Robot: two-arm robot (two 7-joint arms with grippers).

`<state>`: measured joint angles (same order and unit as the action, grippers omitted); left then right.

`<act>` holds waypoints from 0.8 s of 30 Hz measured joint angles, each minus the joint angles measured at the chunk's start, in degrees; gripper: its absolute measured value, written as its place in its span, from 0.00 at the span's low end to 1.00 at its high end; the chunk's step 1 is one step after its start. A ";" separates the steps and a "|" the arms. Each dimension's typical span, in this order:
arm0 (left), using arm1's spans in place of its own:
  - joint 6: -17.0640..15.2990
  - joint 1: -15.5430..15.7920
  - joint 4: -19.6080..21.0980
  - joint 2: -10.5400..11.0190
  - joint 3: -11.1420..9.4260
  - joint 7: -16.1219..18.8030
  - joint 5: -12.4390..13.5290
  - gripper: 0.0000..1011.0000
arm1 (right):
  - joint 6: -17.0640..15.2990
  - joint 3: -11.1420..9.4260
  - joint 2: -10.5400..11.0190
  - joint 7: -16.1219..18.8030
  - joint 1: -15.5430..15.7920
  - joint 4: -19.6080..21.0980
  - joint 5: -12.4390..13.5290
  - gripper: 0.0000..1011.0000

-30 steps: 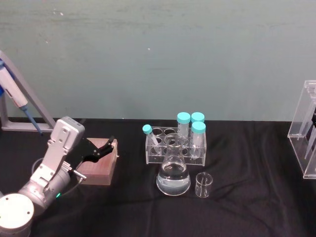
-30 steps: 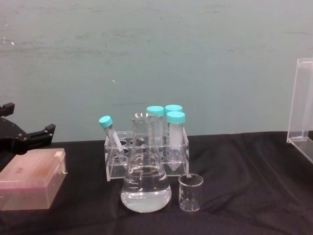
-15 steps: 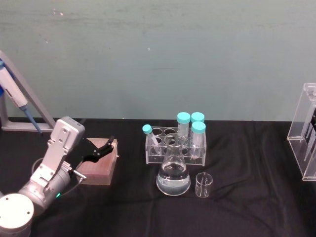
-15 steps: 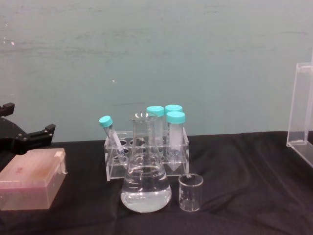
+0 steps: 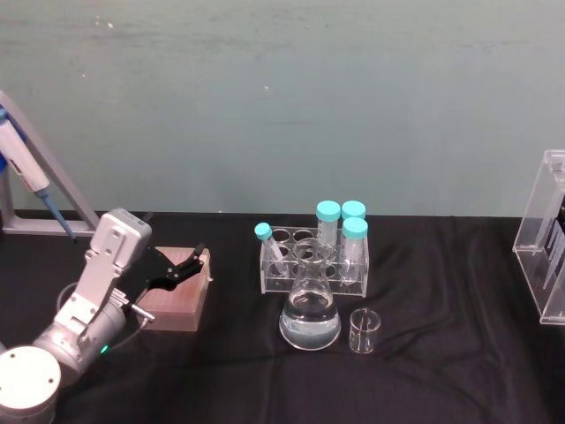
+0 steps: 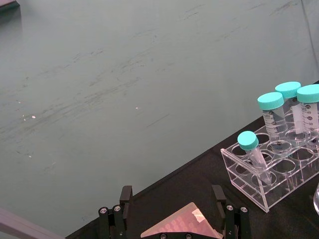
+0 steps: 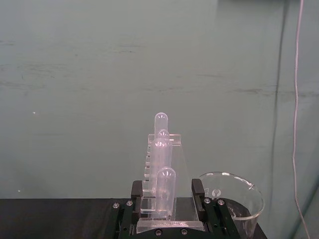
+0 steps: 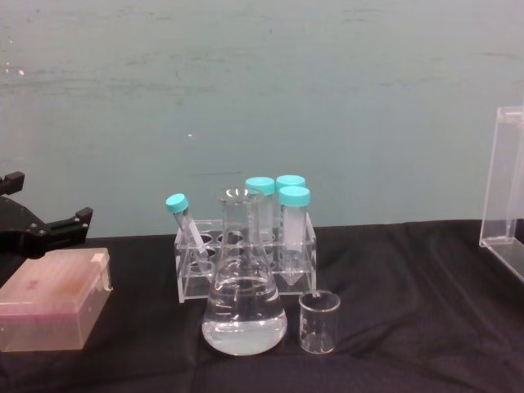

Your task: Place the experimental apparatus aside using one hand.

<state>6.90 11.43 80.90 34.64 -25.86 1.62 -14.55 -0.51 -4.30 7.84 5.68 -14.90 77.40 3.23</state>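
The apparatus is clear labware. A conical flask holding clear liquid stands mid-table, with a small beaker just to its right. A tall acrylic stand is at the far right edge. In the right wrist view my right gripper is shut on the base of this stand, one finger on each side, and the long tubes rise above. My left gripper hangs open over a pink box at the left.
A clear rack of teal-capped tubes stands behind the flask. The pink box lies at the left. A pipette holder leans at the back left. A glass vessel sits past the acrylic stand.
The acrylic stand has moved slightly down. The left arm, flask, beaker and rack have not moved.
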 joint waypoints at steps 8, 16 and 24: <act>0.00 0.00 0.00 0.00 0.00 0.00 0.00 0.99 | -0.19 -0.15 -0.11 -0.01 0.06 0.09 0.22 0.59; 0.00 0.00 0.00 0.00 0.00 0.00 0.00 0.99 | -0.24 -0.10 -0.07 -0.01 0.11 0.15 0.23 0.59; 0.00 0.00 0.00 0.00 0.00 0.00 0.00 0.99 | -0.26 -0.06 -0.06 0.00 0.14 0.17 0.22 0.59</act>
<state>6.91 11.43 80.90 34.65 -25.86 1.62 -14.55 -0.77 -4.36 7.78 5.67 -14.77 77.57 3.46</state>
